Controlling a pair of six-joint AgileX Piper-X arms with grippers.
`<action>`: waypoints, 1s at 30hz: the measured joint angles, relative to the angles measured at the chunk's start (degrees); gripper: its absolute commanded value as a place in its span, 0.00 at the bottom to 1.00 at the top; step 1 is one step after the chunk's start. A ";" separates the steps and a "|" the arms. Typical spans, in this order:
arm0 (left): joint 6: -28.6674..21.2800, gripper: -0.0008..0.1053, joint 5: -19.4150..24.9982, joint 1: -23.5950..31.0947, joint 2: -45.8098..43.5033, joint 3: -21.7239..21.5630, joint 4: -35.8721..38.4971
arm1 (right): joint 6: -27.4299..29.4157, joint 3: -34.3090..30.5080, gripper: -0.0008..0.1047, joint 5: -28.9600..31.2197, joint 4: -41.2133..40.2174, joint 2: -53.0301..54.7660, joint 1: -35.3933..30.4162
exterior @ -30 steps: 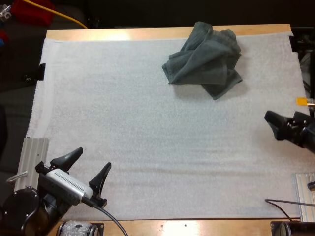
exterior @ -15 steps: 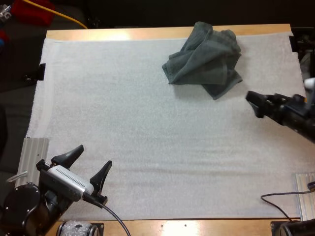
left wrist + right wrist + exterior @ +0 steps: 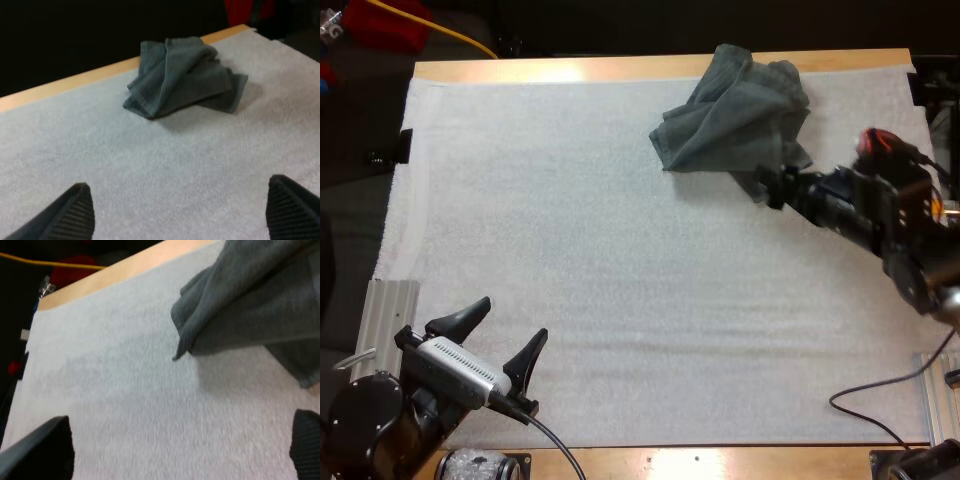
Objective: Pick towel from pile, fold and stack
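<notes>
Our right gripper [image 3: 772,186], fingers spread and empty, sits at the near-right corner of the 1 crumpled towel [image 3: 735,115] on the mat's [image 3: 570,250] far right, our left gripper [image 3: 510,325] likewise spread at near left; we judge the cloth light and limp, best pinched at that loose corner.

towel [image 3: 260,300]: cut off at right wrist view's edge | right claw [image 3: 770,187]: tips blurred against towel, perhaps touching, unclear

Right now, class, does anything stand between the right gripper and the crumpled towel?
Nothing visible does. The right gripper, open, is at the near edge of the crumpled towel, with only bare white mat around it.
</notes>
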State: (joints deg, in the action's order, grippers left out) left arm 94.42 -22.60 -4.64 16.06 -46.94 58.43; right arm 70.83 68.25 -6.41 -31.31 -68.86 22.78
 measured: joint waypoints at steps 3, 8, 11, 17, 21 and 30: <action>0.00 0.65 0.00 0.00 0.00 0.00 0.75 | -1.84 2.88 0.81 0.28 0.36 -3.57 0.07; 0.00 0.65 0.00 0.00 0.00 0.00 0.97 | -2.74 7.25 0.81 1.61 0.34 -9.03 0.07; 0.00 0.65 -1.13 0.00 0.00 0.00 1.05 | -3.24 9.62 0.81 3.19 0.47 -11.89 0.07; 0.00 0.65 -1.61 0.00 0.00 0.00 1.05 | -6.13 12.73 0.81 4.60 1.79 -17.06 0.07; 0.00 0.65 -1.63 0.00 0.00 0.00 1.05 | -8.74 12.85 0.81 4.64 3.98 -20.44 0.07; 0.00 0.65 -1.71 0.00 0.00 0.00 1.24 | -14.27 13.10 0.81 4.75 10.92 -28.01 0.07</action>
State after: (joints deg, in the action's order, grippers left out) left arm 94.42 -24.31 -4.64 16.06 -46.94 59.66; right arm 56.56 81.35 -1.67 -20.40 -96.87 22.85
